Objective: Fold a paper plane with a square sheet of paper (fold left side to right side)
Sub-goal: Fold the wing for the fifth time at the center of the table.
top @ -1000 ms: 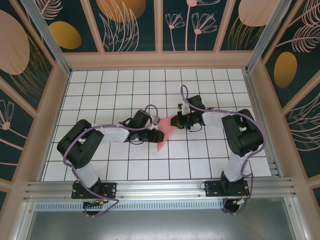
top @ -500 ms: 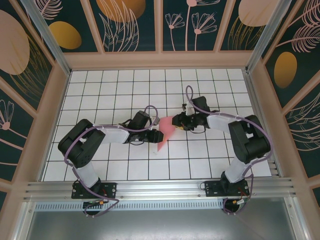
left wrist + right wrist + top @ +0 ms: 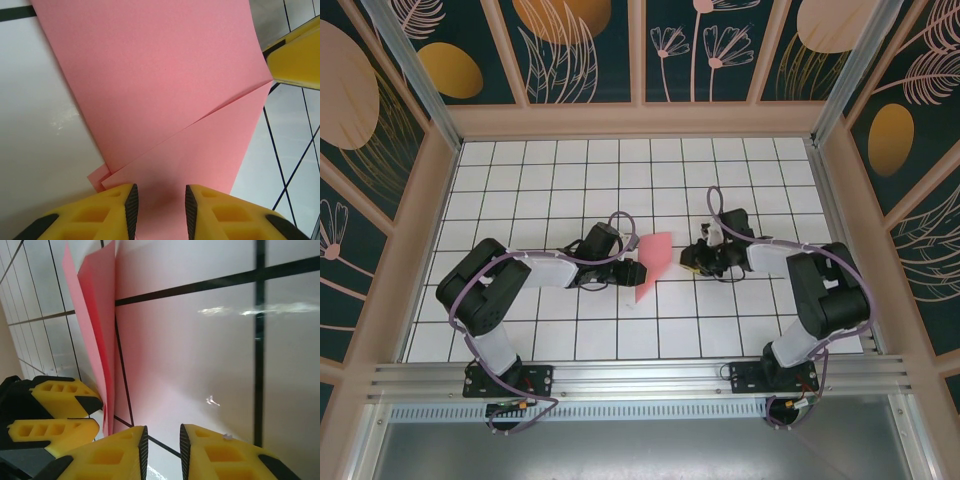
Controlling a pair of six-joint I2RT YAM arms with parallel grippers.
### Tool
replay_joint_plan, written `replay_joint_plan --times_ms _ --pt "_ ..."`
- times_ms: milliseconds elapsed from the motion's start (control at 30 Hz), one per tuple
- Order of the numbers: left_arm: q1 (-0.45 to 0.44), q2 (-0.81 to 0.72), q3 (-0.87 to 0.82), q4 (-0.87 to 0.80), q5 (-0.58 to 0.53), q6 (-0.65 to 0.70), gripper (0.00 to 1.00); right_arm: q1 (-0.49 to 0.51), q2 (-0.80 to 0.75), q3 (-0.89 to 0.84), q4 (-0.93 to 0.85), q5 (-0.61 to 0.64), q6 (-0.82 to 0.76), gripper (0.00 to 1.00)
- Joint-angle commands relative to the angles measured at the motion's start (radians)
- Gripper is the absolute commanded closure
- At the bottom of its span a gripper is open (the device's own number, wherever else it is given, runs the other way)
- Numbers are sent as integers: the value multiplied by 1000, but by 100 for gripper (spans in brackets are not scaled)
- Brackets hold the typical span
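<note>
Worktop (image 3: 520,330): white grid under both arms.
Paper (image 3: 653,262): folded, upright between the claws, long axis slanting near-to-far.
Left claw (image 3: 160,202): fingers apart at paper's near end; nearer arm.
Right claw (image 3: 162,445): fingers slightly apart, empty, paper just leftward.

White gridded table (image 3: 520,200), thin black lines, glossy glare patches. Boxed in by tan-framed walls (image 3: 640,50) with dark teal panels, peach and orange leaf and flower prints. Aluminium rail (image 3: 640,380) along near edge, grey floor (image 3: 640,450) below.
</note>
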Motion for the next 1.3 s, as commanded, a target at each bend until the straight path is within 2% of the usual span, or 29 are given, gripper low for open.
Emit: replay_joint_plan --times_ms 0,267,500,967,1267 --pt "3 2 -14 16 1 -2 66 40 42 20 51 -27 26 73" --pt "2 5 -15 18 -1 -2 67 85 81 68 88 -52 47 73" --pt "3 22 -9 14 -3 3 70 105 70 83 96 -72 51 67" --pt "2 50 9 -22 -34 20 73 136 114 117 109 -69 64 65" --pt "3 51 15 -32 -43 24 83 149 142 125 128 -67 79 57"
